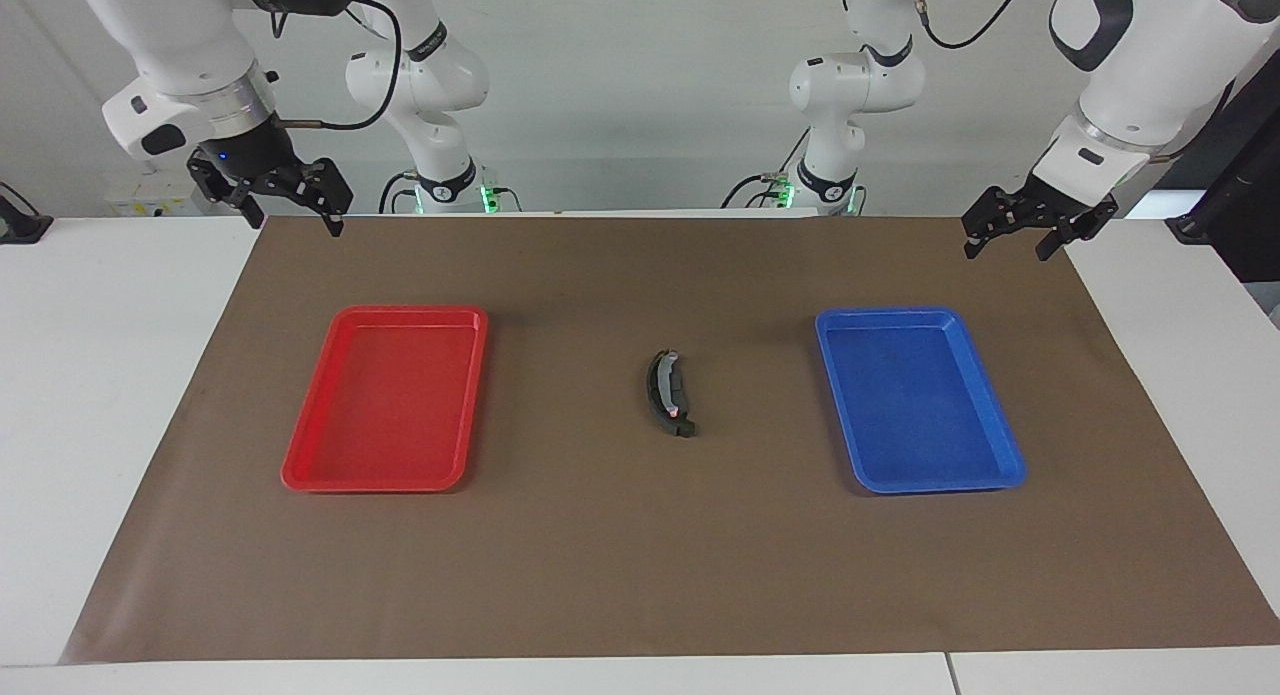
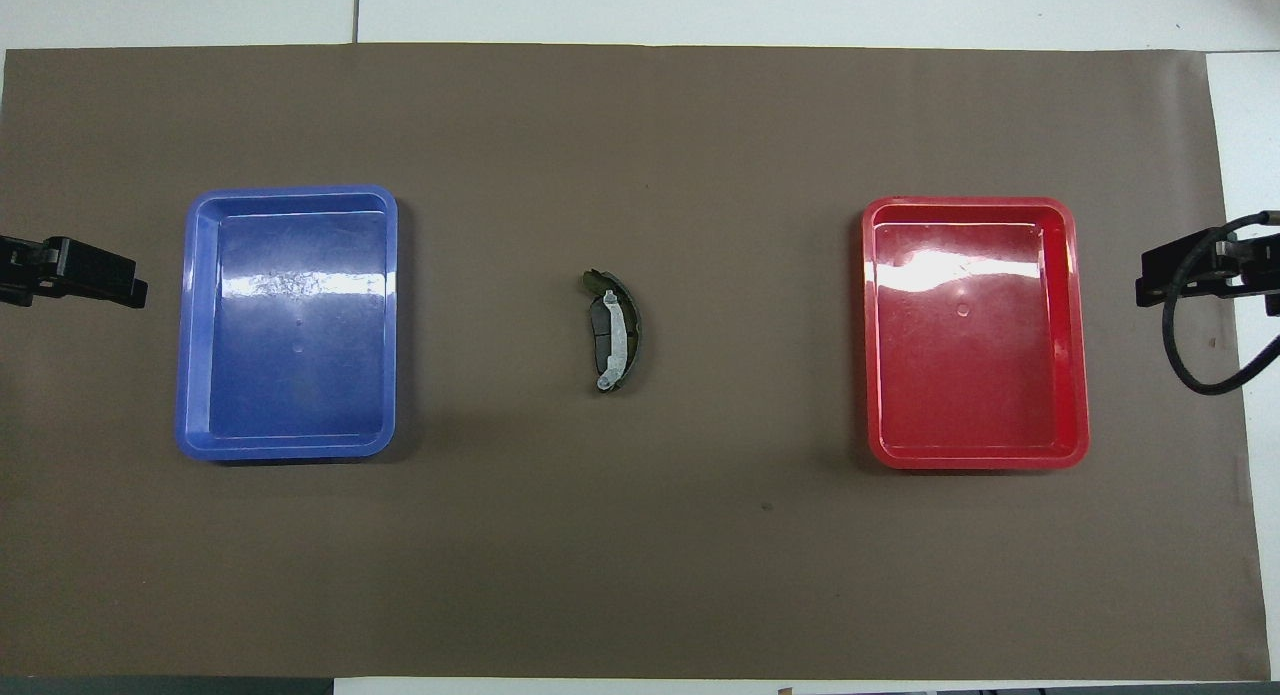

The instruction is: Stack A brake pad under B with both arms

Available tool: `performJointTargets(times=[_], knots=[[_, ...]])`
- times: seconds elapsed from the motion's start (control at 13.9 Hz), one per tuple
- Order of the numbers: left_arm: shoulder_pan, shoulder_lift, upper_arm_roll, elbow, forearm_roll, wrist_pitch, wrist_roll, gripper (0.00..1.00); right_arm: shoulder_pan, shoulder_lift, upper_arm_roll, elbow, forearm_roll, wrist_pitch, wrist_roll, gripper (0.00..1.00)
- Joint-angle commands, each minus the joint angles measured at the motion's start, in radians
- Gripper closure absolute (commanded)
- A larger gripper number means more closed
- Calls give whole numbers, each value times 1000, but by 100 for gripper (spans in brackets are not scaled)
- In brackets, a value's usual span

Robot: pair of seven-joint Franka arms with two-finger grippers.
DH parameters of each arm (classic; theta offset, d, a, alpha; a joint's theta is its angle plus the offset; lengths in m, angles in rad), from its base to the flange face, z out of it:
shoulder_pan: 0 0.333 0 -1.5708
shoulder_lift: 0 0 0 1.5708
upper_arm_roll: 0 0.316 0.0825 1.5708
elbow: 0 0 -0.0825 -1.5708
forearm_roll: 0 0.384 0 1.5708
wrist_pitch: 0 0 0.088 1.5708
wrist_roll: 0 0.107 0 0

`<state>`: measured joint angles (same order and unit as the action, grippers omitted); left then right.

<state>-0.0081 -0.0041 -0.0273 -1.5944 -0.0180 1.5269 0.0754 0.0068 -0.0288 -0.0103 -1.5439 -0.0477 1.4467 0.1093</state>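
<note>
Facing the robots, I see A brake pad (image 1: 681, 424) lying on the brown mat (image 1: 640, 575), between red tray (image 1: 390, 400) and blue tray (image 1: 915, 400). Right gripper (image 1: 290, 205) and left gripper (image 1: 1025, 233) wait raised, fingers spread, empty. Overhead, the pad (image 2: 598, 335) lies midway between trays.

Nothing readable is showing anywhere from where I'm standing: no lettering, labels, brands, numbers or signs are appearing at all.
</note>
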Motion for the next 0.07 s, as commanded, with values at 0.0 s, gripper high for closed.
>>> performJointTargets(times=[0.0], knots=[[-1,-16,1,-19,13,16,3,0,-7,-11,0,-19,5,18,-25,1]])
